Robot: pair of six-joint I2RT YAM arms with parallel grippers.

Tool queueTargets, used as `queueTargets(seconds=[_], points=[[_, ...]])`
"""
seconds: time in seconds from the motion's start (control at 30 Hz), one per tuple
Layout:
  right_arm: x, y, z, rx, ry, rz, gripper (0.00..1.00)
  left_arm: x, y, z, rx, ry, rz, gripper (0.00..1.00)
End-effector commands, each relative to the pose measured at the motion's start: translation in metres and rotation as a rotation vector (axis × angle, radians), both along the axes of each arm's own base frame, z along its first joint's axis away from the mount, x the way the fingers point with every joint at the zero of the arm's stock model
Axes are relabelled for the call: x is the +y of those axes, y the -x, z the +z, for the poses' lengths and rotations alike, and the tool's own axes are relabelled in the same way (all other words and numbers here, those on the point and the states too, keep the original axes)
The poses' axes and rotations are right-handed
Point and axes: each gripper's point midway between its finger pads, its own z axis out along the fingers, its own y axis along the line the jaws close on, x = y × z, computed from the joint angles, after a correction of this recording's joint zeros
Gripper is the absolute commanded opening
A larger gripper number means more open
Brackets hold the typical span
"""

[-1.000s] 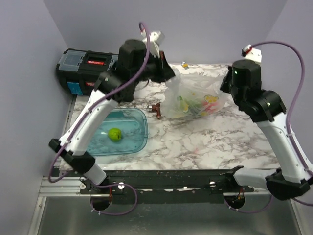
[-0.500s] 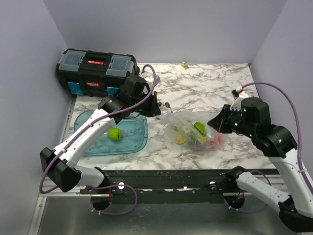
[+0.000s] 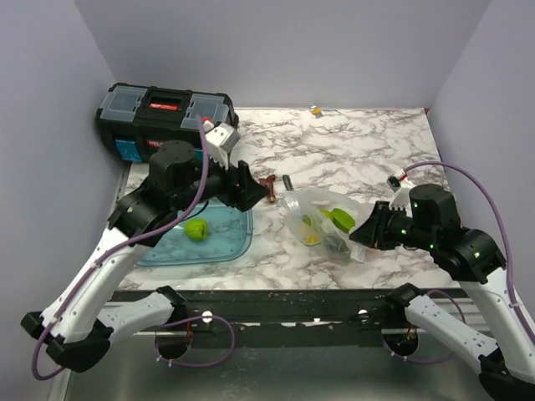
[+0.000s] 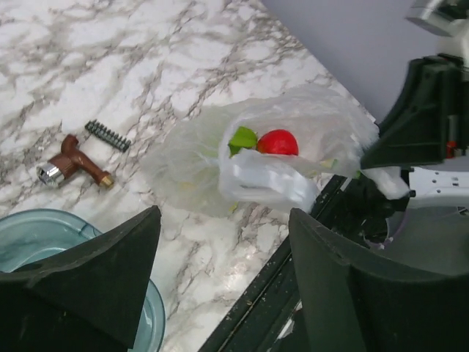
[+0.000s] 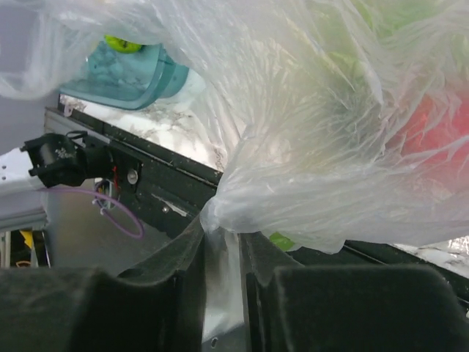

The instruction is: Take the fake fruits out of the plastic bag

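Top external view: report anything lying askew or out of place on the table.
The plastic bag lies slumped on its side near the front edge, fruits inside, one fold pinched by the right gripper. A brown-handled tool and bit strip lie loose nearby.

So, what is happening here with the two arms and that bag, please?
The right arm pinches a fold of the clear plastic bag between its jaws; the bag lies on the marbled table. Fake fruits, one red and some green, show inside it. The left arm hangs to the left of the bag, its jaws open and empty. A round lime-green fruit sits in the blue tray.
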Motion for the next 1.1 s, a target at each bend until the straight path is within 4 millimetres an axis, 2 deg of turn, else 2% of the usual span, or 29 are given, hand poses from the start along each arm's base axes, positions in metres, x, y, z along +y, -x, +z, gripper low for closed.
queueTargets(seconds=[0.0,0.03,0.1,0.2,0.3,0.4,0.57,0.63,0.73,0.83,0.9,0.97,1.07], points=[[-0.017,-0.012,0.002,-0.024,0.097,-0.074,0.3,0.001,0.045,0.019,-0.034,0.134,-0.106,0.77],[-0.024,-0.017,0.005,-0.041,0.125,-0.111,0.35,-0.001,0.051,0.019,-0.021,0.16,-0.092,0.81],[-0.035,-0.027,0.016,-0.088,0.155,-0.178,0.45,-0.008,0.055,0.012,0.001,0.189,-0.046,0.99],[-0.045,-0.038,0.038,-0.169,0.16,-0.243,0.61,-0.012,0.05,0.003,0.006,0.153,0.035,0.99],[-0.053,-0.046,0.051,-0.214,0.193,-0.276,0.73,-0.019,0.038,-0.004,0.005,0.081,0.099,0.99],[-0.055,-0.05,0.059,-0.215,0.243,-0.261,0.77,-0.033,0.029,-0.01,0.038,0.053,0.121,0.99],[-0.067,-0.055,0.076,-0.262,0.293,-0.29,0.84,-0.061,0.02,-0.007,0.039,0.076,0.157,0.99],[-0.068,-0.061,0.083,-0.289,0.304,-0.3,0.89,-0.067,0.009,-0.008,0.03,0.053,0.213,0.99],[-0.058,-0.078,0.081,-0.315,0.325,-0.266,0.94,-0.067,-0.006,-0.019,0.043,-0.023,0.303,0.99],[-0.032,-0.088,0.065,-0.299,0.319,-0.129,0.95,-0.072,-0.012,-0.032,0.05,-0.093,0.315,0.99],[-0.003,-0.083,0.054,-0.286,0.257,0.042,0.95,-0.072,-0.011,-0.044,0.059,-0.132,0.309,0.99],[0.015,-0.081,0.045,-0.276,0.207,0.131,0.96,-0.071,-0.007,-0.057,0.062,-0.172,0.279,0.99],[0.017,-0.087,0.028,-0.256,0.221,0.133,0.96,-0.074,0.002,-0.072,0.065,-0.214,0.202,0.98]])
